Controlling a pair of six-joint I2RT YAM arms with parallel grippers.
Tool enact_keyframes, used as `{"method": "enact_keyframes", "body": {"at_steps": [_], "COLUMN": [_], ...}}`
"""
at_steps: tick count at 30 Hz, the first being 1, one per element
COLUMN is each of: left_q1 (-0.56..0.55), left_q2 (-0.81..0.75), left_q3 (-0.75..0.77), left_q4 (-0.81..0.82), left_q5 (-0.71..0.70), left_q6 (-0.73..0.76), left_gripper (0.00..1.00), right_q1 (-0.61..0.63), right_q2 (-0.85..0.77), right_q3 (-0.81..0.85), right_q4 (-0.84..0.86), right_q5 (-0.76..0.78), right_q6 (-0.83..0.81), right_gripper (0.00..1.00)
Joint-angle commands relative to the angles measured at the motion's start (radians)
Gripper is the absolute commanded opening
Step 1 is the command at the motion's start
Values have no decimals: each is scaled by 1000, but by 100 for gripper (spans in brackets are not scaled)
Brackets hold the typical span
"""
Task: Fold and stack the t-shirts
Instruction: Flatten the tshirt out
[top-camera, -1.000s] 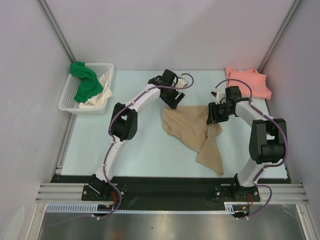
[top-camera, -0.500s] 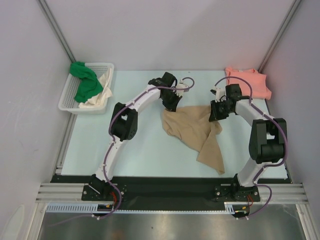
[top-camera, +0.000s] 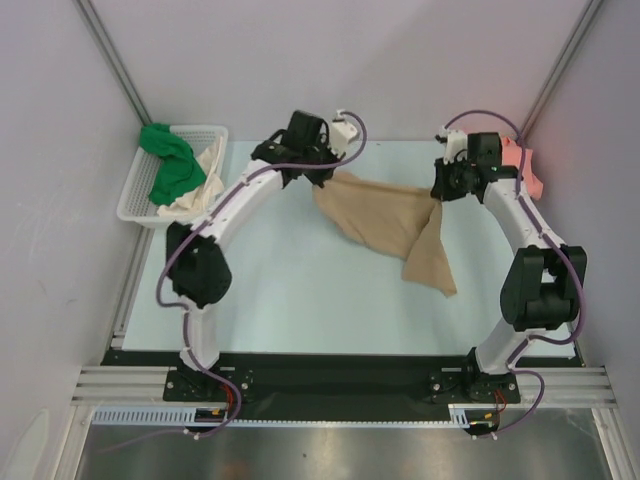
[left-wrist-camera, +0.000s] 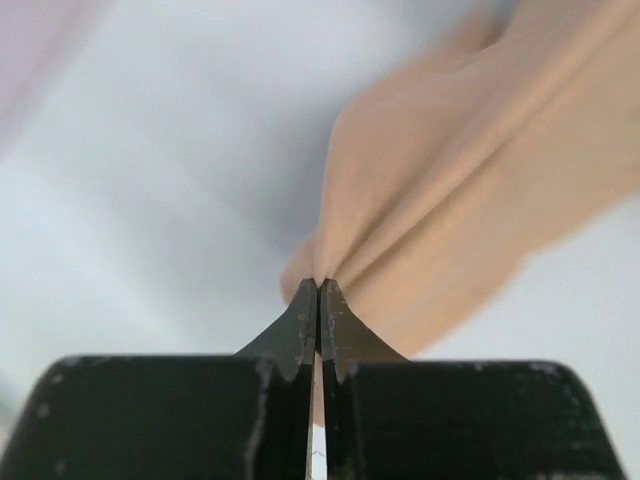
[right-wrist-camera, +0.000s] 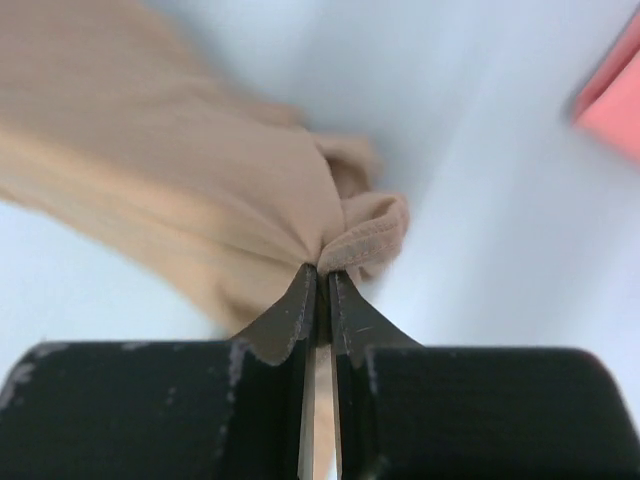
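The tan t-shirt (top-camera: 385, 215) is stretched out to the right of the basket (top-camera: 140, 212), well apart from it, above the pale surface (top-camera: 300, 290). Its top edge runs taut between the two sets of jaws. A long fold droops from the end farther from the basket and trails towards the near side; whether it touches the surface cannot be told.

The left arm (top-camera: 240, 195) reaches past the basket's right side and ends well to the right of it, at the tan t-shirt's left end. The right arm (top-camera: 520, 215) reaches up the side of the surface opposite the basket.

The basket is a white lattice tray. The salmon pink t-shirt (top-camera: 528, 168) lies straight across from it at the opposite side, partly hidden behind the right arm. The bright green t-shirt (top-camera: 170, 165) hangs over the basket's far left rim. The cream t-shirt (top-camera: 205, 170) is bunched inside the basket against its right wall, touching the green one.

In the left wrist view, the left jaws are pressed together on a gathered corner of the tan cloth (left-wrist-camera: 450, 170), with pleats fanning away from the tips. In the right wrist view, the right jaws are likewise pinched tight on a rolled hem of the tan cloth (right-wrist-camera: 180, 170), with the pink shirt blurred at the right edge.
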Motion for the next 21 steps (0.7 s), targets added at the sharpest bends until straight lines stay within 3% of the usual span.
{"method": "enact_keyframes", "body": {"at_steps": [1,6,11,12,14,15,17,18,21], "left_q1": [37,38,23,8,-18,-44,-60,-60,-51], "left_q2": [-208,-414,-550,-590,-619,-641,-642,-633,-541], "left_q3": [-48,-202,-426,-512,-603,-618,-619,-605,-510], "left_q4": [97,106,23,-1,-20,-23,-18,-14,-1], "left_q5": [-142,-214,-119,-75,-56,-56,-63,-70,-130], "left_q6": [6,65,52,49,46,44,46,46,50], "left_gripper": [1,0,1,18,39,47,52,59,60], "right_q1": [-10,-12,2,7,39,53,68,65,61], "right_q2": [18,-16,-133,-153,-226,-254,-324,-337,-305], "right_q3": [146,188,45,-20,-131,-167,-210,-230,-224], "right_q4": [45,19,-74,-120,-175,-180,-156,-139,-72], "right_q5": [54,28,-127,-212,-291,-296,-302,-296,-244], "right_q6": [-26,-36,-39,-55,-75,-81,-73,-63,-17], "right_gripper": [0,0,1,17,44,49,58,59,59]}}
